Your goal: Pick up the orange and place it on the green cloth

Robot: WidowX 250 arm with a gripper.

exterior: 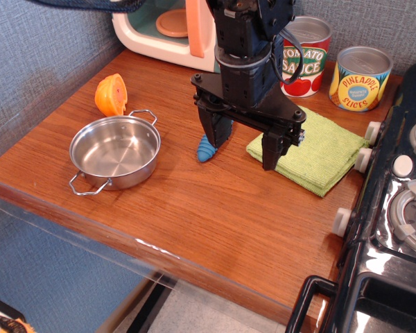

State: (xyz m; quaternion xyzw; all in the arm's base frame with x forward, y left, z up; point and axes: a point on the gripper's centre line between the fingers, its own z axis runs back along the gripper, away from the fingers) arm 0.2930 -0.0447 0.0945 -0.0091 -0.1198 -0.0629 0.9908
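The orange (111,94) is a small toy half orange standing on its edge at the back left of the wooden table, just behind the steel pot. The green cloth (312,151) lies flat at the right, near the toy stove. My gripper (243,144) hangs over the middle of the table, between the pot and the cloth, well to the right of the orange. Its two black fingers are spread apart and hold nothing. The right finger overlaps the cloth's left edge.
A steel pot (115,150) stands at the left front. A blue ridged toy (206,148) lies by my left finger. A tomato sauce can (304,57) and a pineapple can (360,78) stand at the back. A toy microwave (168,28) sits back left, a toy stove (395,208) at right.
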